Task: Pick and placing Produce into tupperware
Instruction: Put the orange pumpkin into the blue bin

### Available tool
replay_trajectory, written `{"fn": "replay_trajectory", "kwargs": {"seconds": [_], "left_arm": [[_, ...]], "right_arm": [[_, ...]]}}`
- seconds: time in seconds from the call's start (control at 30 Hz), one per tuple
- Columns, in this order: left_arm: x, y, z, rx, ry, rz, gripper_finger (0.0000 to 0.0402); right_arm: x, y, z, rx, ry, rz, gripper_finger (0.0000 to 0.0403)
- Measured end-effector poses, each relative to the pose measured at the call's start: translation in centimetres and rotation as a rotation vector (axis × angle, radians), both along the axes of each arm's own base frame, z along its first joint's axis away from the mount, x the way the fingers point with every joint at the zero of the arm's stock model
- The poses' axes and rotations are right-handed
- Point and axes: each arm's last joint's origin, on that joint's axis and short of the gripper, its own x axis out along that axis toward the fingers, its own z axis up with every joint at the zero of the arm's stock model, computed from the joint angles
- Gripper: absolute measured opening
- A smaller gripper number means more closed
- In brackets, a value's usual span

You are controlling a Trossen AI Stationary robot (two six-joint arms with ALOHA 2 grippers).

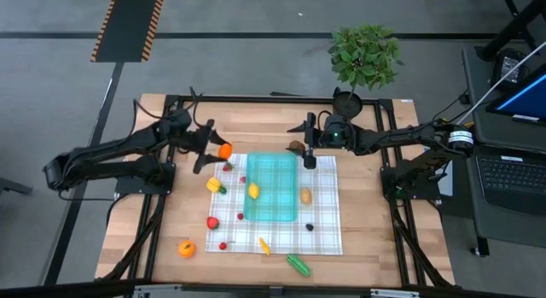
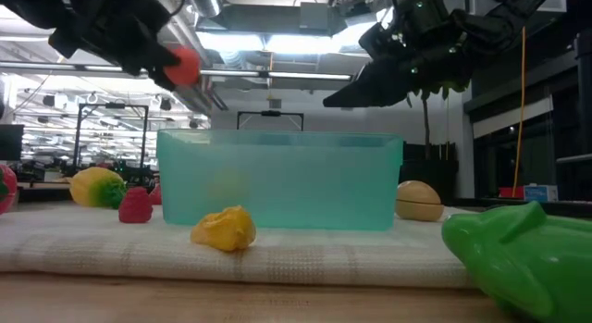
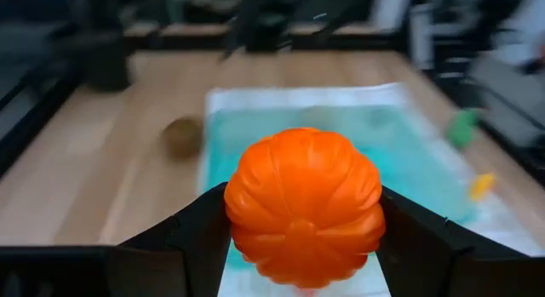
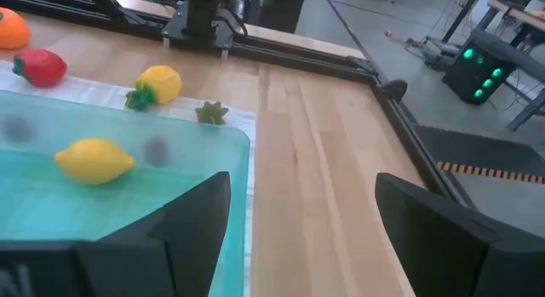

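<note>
The left gripper [image 1: 223,150] is closed on a ribbed orange pumpkin [image 3: 303,205], one piece of the produce. In the left wrist view the pumpkin sits squarely between the two dark fingers [image 3: 197,237], pressed by them on both sides and bulging above their tips. Gripper and pumpkin are raised above the tabletop [image 1: 375,238], just off the far-left corner of the teal tupperware [image 1: 273,187], which lies ahead of the fingertips on the checked cloth [image 1: 324,234].

The right gripper [image 1: 309,154] hangs over the far right edge of the tupperware with its fingers [image 4: 183,225] spread wide and nothing between them. The container's rim passes under one finger; bare tabletop shows under the other.

A yellow lemon [image 4: 94,160] lies at the tupperware's left wall, well apart from both pairs of fingers; it is inside. Other produce lies scattered on the cloth around the container: a red strawberry [image 4: 39,67], a small yellow piece with a green top [image 4: 153,86], a brown potato [image 1: 305,195] and a green pepper [image 1: 298,264].
</note>
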Motion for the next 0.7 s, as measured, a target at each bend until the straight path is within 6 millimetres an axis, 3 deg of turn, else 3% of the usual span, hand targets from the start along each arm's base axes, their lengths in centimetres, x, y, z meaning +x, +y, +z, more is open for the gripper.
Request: {"fn": "replay_trajectory", "kwargs": {"seconds": [0.33,0.7], "left_arm": [[-0.07,-0.11,0.16,0.014,-0.027,-0.026,0.0233],[0.11,0.49,0.58,0.014,-0.042,0.163,0.0234]], "right_arm": [[0.3,-0.09,-0.52,0.03,0.0,-0.009,0.0292],[0.36,-0.09,-0.31,0.024,-0.022,-0.009,0.0292]]}}
